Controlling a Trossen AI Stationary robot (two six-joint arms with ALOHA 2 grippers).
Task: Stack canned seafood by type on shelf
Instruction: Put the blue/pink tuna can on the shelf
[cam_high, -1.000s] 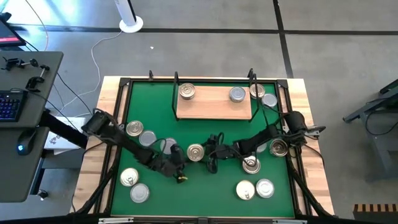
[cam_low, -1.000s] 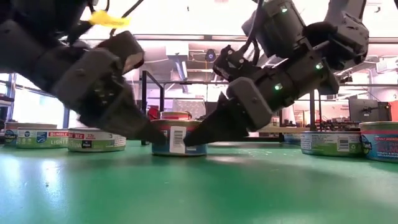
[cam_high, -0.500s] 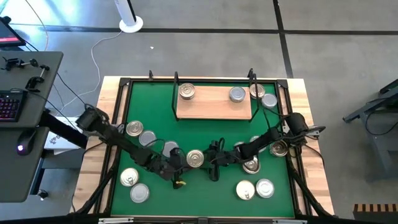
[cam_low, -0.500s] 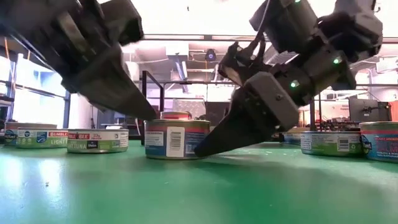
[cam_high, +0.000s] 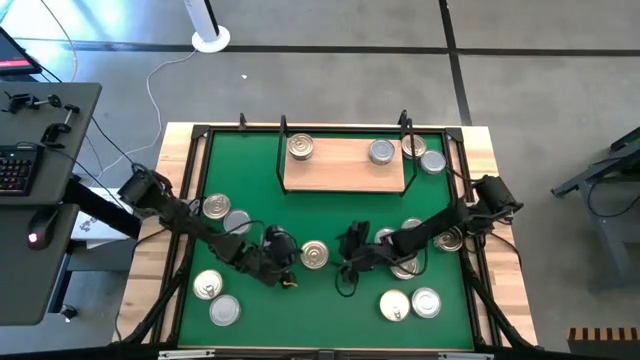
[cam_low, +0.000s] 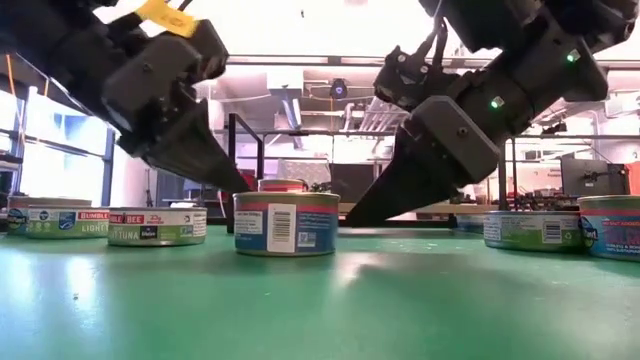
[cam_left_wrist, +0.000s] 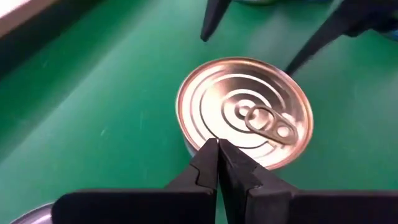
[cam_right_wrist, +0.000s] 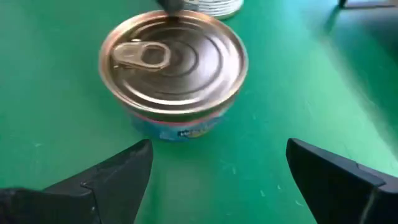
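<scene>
Target can (cam_high: 314, 255): gold pull-tab lid, blue/red label, sitting flat on the green mat (cam_high: 330, 215), lower centre of the high view, nothing stacked on it. Judgement: rigid steel tin, full so moderately heavy for its size, won't deform. Curved wall and paper label look slick; the lid rim is raised, so a grip low on the wall, across the full diameter, should hold best. Don't grab by the tab.

Right gripper (cam_right_wrist: 214, 163) is on the can's right in the high view, fingers spread wide, nothing between them. Wrist view shows the can (cam_right_wrist: 173, 68) ahead of the finger tips, not yet inside the span. Spread looks enough to straddle the can, but that's a guess.

Left gripper (cam_left_wrist: 217, 163) is on the can's left in the high view, fingers closed together, holding nothing. Tip sits right at the near rim of the can (cam_left_wrist: 245, 111); can't tell if it touches. Could act as a backstop while the right one closes in. Risk: the can slides on the mat if pushed off-centre.

Shelf (cam_high: 344, 167) is upper centre of the high view, well apart from the target, with one gold-lid can (cam_high: 300, 148) at its left end and one silver-lid can (cam_high: 381, 152) toward the right. Other cans are scattered around the mat.
</scene>
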